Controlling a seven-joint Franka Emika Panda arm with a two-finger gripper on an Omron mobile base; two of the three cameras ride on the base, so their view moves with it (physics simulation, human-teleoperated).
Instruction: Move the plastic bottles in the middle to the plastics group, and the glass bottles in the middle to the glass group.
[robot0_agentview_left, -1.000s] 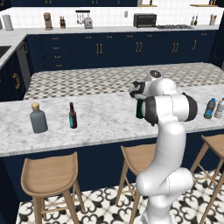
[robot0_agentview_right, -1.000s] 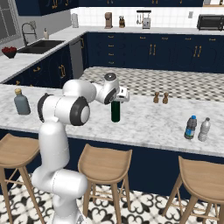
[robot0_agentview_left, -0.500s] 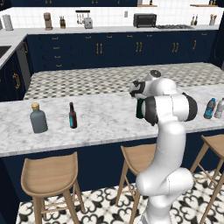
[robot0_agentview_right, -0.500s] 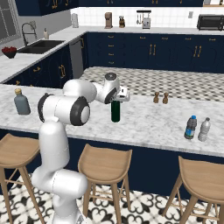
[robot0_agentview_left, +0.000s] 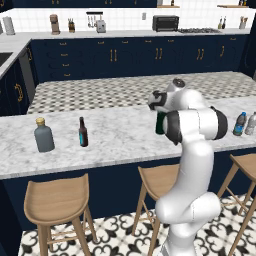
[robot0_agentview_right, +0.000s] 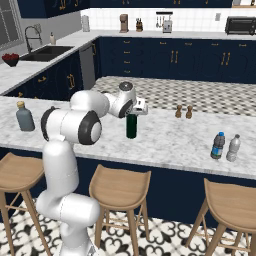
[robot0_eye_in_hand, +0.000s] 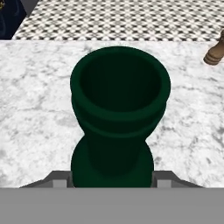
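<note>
- Marble desk (robot0_agentview_right: 165, 142) carries your green wine bottle (robot0_agentview_right: 131, 126), upright.
- Rigid, slick, bottom-heavy glass, I judge; grip the body.
- Claw (robot0_agentview_right: 133, 113) straddles that body; grip unconfirmed.

Your gripper (robot0_agentview_right: 133, 111) sits over the green bottle (robot0_agentview_right: 131, 126); bare marble counter (robot0_agentview_right: 165, 142) surrounds it, shakers (robot0_agentview_right: 183, 111) standing beyond.

counter (robot0_agentview_right: 165, 145): holds every bottle
wine bottle (robot0_agentview_right: 131, 126): upright, mid-counter, under the gripper (robot0_agentview_right: 134, 111)
flask (robot0_agentview_left: 43, 136): far left; small bottle (robot0_agentview_left: 83, 132) just right of it
water bottles (robot0_agentview_right: 218, 145) (robot0_agentview_right: 233, 148): far right, side by side
stools (robot0_agentview_left: 56, 201): in front of the counter
</note>
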